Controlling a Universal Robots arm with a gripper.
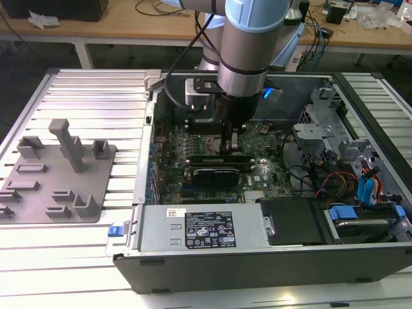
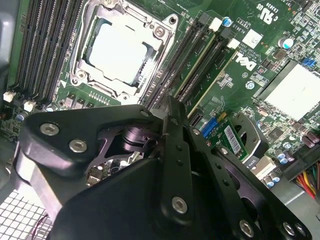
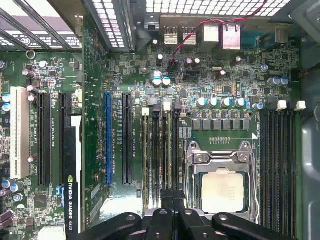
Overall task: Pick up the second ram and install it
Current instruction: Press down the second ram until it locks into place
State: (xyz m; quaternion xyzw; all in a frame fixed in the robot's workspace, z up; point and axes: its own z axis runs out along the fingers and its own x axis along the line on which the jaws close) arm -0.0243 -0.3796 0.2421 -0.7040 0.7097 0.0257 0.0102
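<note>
Arm's down inside the open PC case [image 1: 360, 116], gripper [image 1: 230, 143] low over the memory slots [image 3: 161, 155] beside the CPU socket [image 3: 221, 187]. The second ram [image 2: 212, 82] looks seated in a slot there, a thin green stick, fingers [image 2: 176, 150] closed edge-on above it; can't tell if they pinch it. I'd judge it light, stiff, fragile: hold by the long edges, not the chips.

The arm [image 1: 248, 38] is a thick silver-grey cylinder with pale blue joint caps and a dark band near its end. Black cables run down beside it. Below, the gripper [image 1: 230, 138] is matt black; in the second wrist view its angular linkage plates [image 2: 150, 165] carry round silver screws.
</note>
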